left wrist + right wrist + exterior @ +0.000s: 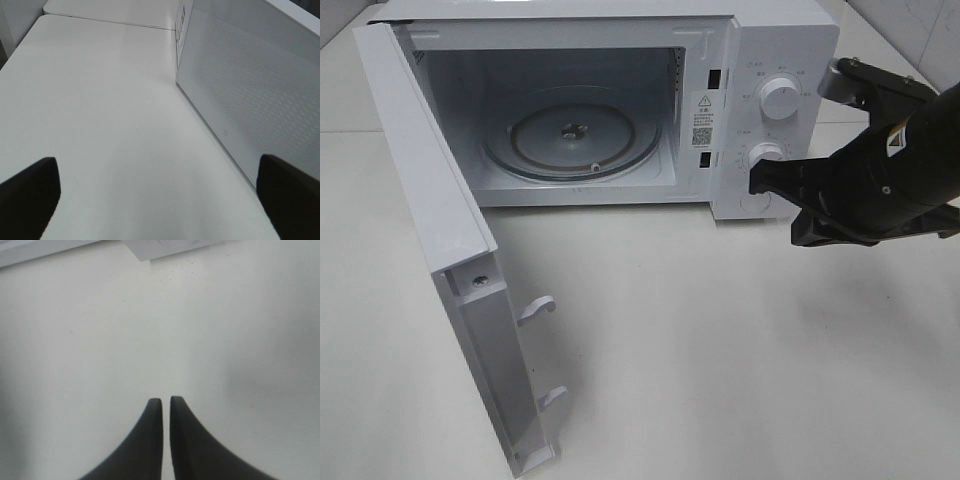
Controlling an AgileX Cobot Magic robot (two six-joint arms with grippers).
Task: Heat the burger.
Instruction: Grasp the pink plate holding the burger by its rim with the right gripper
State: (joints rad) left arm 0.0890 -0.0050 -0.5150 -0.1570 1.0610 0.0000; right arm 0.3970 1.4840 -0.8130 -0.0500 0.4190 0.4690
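Observation:
The burger is out of view in every frame. The white microwave (760, 60) stands at the back with its door (425, 200) swung wide open to the left. Its cavity holds only the glass turntable (572, 140). My right gripper (757, 181) is shut and empty, its tip just in front of the lower knob (769, 152) of the control panel. In the right wrist view the gripper (166, 401) shows its two fingers together above bare table. My left gripper (160, 200) is open and empty beside the outer face of the door (250, 90).
The upper knob (779, 95) sits above the lower one. The open door juts out over the left front of the white table (720, 350). Two latch hooks (537, 308) stick out from the door's inner edge. A table seam (110, 21) runs behind the left gripper.

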